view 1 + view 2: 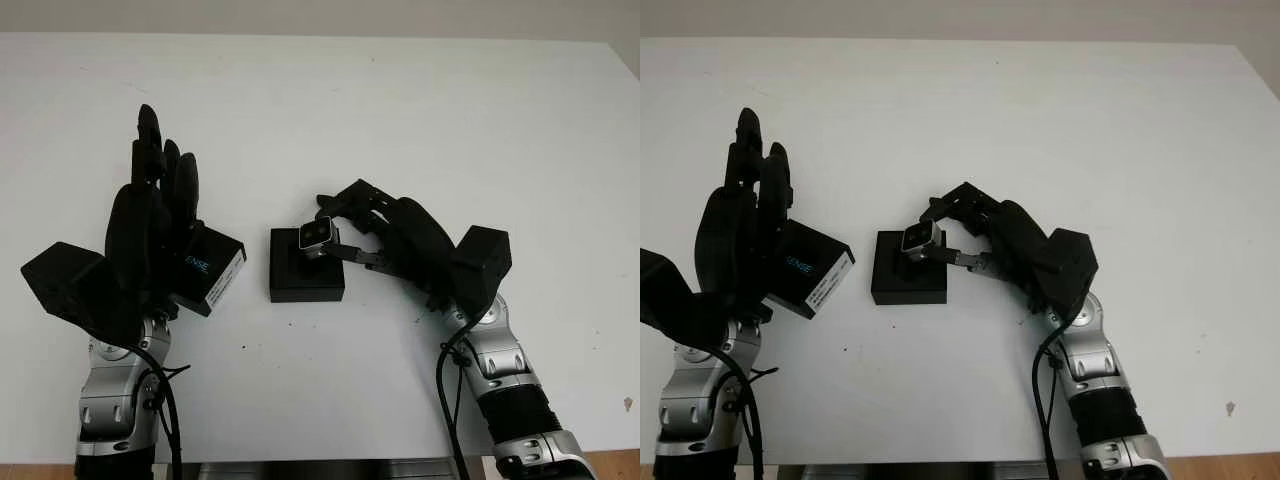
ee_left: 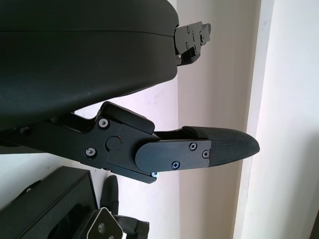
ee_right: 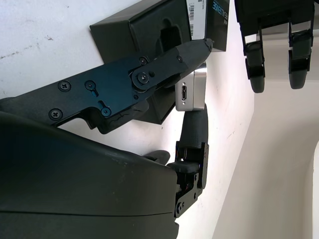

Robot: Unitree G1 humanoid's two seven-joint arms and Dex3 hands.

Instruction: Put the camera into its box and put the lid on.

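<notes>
White tabletop (image 1: pixel 420 120) runs across the whole scene, ending at a pale wall along its far edge. Near the middle of it sits the black box base (image 1: pixel 306 268), square and low, its open top facing up; the right wrist view shows a moulded recess in its insert.

Coming in from the bottom right, the right hand (image 1: pixel 345 225) reaches over the base and pinches the camera (image 1: pixel 318 235), a small silver-edged block with a dark face. The fingers (image 3: pixel 164 69) close on it from opposite sides, and the right wrist view shows a small port on its metal side. The camera hangs over the far part of the base, tilted; whether it touches the insert cannot be told.

To the left of the base, a little apart from it, lies the box lid (image 1: pixel 210 268), black with a white label on one side and pale lettering on another, turned at an angle to the base. The left hand (image 1: pixel 150 215) stands upright just beside and partly over the lid's near-left side, palm toward it, released and gripping nothing. Its black fingertips (image 3: pixel 276 64) appear in the right wrist view beyond the lid.
</notes>
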